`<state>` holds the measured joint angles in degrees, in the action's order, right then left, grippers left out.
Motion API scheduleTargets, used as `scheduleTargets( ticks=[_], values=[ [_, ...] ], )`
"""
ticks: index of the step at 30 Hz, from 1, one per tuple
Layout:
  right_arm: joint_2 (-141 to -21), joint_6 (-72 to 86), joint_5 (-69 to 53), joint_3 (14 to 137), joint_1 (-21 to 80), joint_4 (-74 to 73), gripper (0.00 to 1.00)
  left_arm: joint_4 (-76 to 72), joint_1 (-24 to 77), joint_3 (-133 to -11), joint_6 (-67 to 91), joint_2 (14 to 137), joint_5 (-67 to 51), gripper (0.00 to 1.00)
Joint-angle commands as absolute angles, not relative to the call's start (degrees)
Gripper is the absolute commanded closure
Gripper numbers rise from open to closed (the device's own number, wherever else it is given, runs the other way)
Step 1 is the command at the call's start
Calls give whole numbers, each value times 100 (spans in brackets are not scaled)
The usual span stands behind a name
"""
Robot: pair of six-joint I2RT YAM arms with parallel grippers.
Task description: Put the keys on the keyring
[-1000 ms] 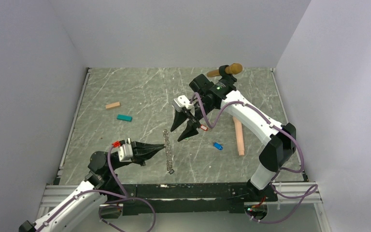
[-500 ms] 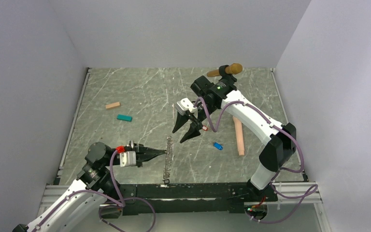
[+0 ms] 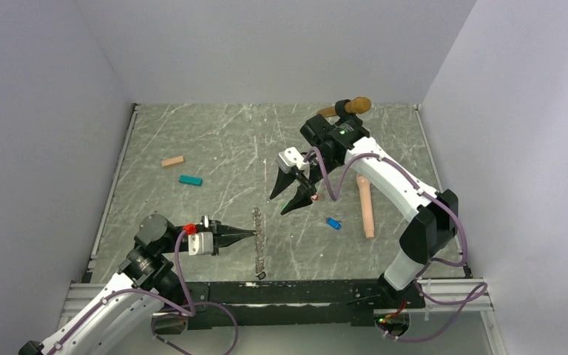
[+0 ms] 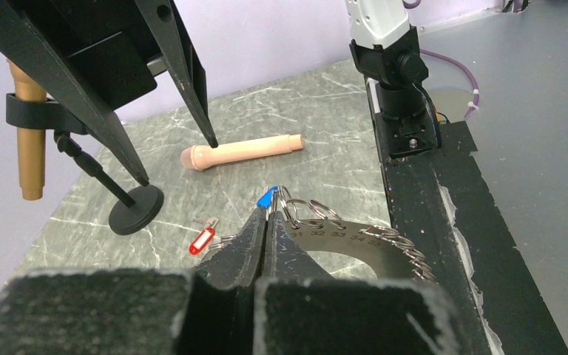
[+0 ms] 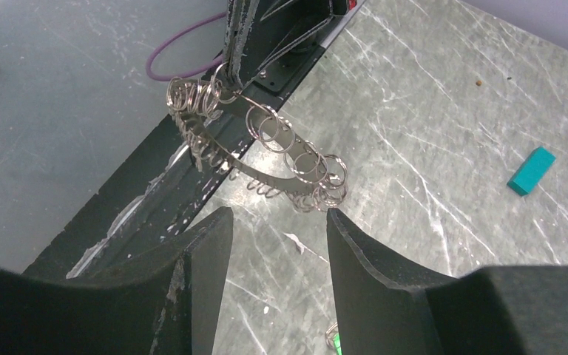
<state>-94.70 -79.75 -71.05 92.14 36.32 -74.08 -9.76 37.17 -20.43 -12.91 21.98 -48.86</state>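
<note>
The left tool (image 3: 250, 235) is gripping the keyring (image 3: 259, 255) by the table's (image 3: 214, 140) near edge, so the half-open right tool (image 3: 279, 205), hovering mid-table, ought to be straddling the red key (image 4: 202, 240) squarely.

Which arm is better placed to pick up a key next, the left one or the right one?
Right. The right hand is open and empty, hovering close to the red key. The left hand is shut on the keyring, so it looks busy holding it.
</note>
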Motion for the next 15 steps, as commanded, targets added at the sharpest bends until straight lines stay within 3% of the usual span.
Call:
scheduleTargets(
  ticks=[1,7,15],
  values=[
    [-9199,-8259,-7216,9080,3524,-7295,46,-1125,3703,-2357,-1504,2253,-5042,100],
    [-8845,-8080,-6782,7988,3192,-6482,44,-577,3684,-2505,-1861,2137,-4722,100],
    [-8196,-7909,-5519,5846,2136,-4781,40,-9,3486,-2550,-2332,1958,-3419,100]
  ],
)
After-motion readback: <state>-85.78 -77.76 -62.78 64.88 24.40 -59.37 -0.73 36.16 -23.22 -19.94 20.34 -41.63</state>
